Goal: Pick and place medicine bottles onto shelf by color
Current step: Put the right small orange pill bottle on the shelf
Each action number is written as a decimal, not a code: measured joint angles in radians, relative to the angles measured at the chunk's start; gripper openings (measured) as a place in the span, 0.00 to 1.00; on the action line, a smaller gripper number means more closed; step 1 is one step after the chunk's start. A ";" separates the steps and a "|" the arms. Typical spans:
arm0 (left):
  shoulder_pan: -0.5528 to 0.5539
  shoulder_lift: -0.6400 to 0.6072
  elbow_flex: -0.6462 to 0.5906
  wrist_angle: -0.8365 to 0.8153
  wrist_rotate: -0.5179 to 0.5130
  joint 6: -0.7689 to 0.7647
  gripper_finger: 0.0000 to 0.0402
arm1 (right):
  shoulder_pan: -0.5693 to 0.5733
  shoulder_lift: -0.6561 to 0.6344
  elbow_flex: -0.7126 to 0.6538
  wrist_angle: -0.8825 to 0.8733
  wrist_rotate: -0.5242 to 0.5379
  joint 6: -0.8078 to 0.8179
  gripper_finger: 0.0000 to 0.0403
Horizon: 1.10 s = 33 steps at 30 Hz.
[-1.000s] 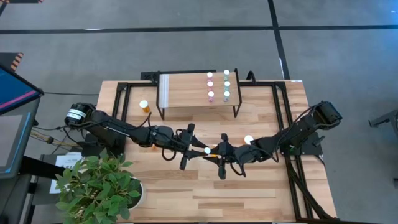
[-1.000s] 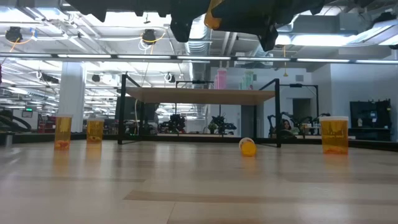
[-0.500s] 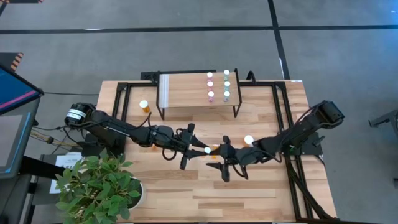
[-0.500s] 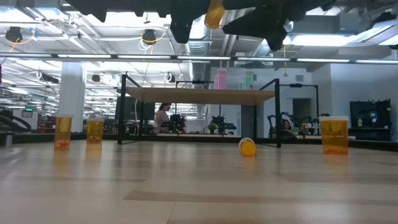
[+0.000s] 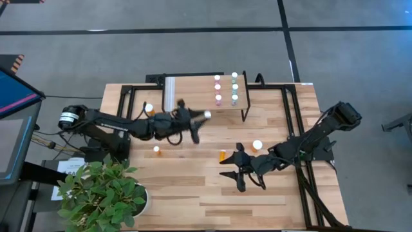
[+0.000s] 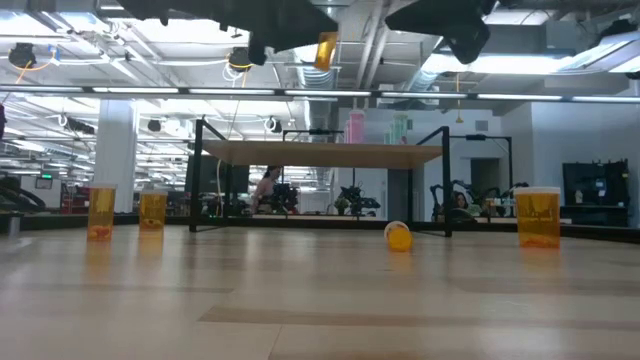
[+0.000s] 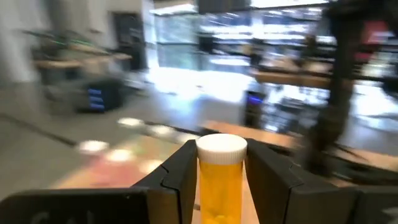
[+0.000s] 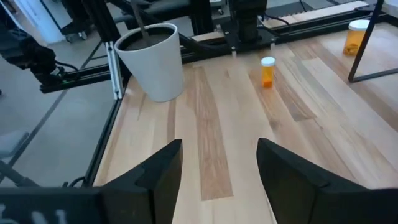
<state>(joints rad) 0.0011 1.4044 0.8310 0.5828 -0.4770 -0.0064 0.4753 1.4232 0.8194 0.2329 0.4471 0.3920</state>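
Note:
My left gripper (image 5: 197,120) is shut on an orange medicine bottle with a white cap (image 5: 207,115), just in front of the shelf's near edge and high above the table; it also shows in the low view (image 6: 326,50). The light-wood shelf (image 5: 193,90) carries pink bottles (image 5: 217,87) and pale green bottles (image 5: 235,86), standing on their bases. My right gripper (image 5: 239,173) is open and empty over the table's middle, near a small orange bottle lying on its side (image 5: 223,155). My left gripper pinches the orange bottle's body (image 7: 220,186) between its two fingers (image 7: 183,177), just below the white cap (image 7: 221,145). The fingers come about level from the table's left. The bottle stands upright in the hold, lifted clear of the table.
A larger orange bottle (image 5: 257,145) stands right of the lying one. Another large one (image 5: 149,109) stands left of the shelf, and a small one (image 5: 156,149) at mid-left. A potted plant (image 5: 106,193) sits at the near left corner. Black rails (image 5: 293,122) frame the table.
My left gripper has carried the orange bottle from the table's middle toward the far edge, up to the shelf's near side, keeping it upright. My right gripper has drawn back a little toward the near right, and has opened.

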 joint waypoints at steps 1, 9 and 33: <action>0.016 0.002 0.000 0.019 -0.031 0.018 0.26 | -0.003 0.004 0.000 -0.003 0.000 0.000 0.56; 0.168 0.123 0.001 0.234 -0.036 0.051 0.26 | -0.020 0.003 0.000 -0.017 0.000 0.000 0.56; 0.447 0.332 0.000 0.378 0.038 -0.145 0.26 | -0.018 0.004 0.000 -0.025 -0.001 -0.035 0.55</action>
<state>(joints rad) 0.4479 1.7366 0.8310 0.9608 -0.4393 -0.1514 0.4576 1.4269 0.8196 0.2076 0.4465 0.3573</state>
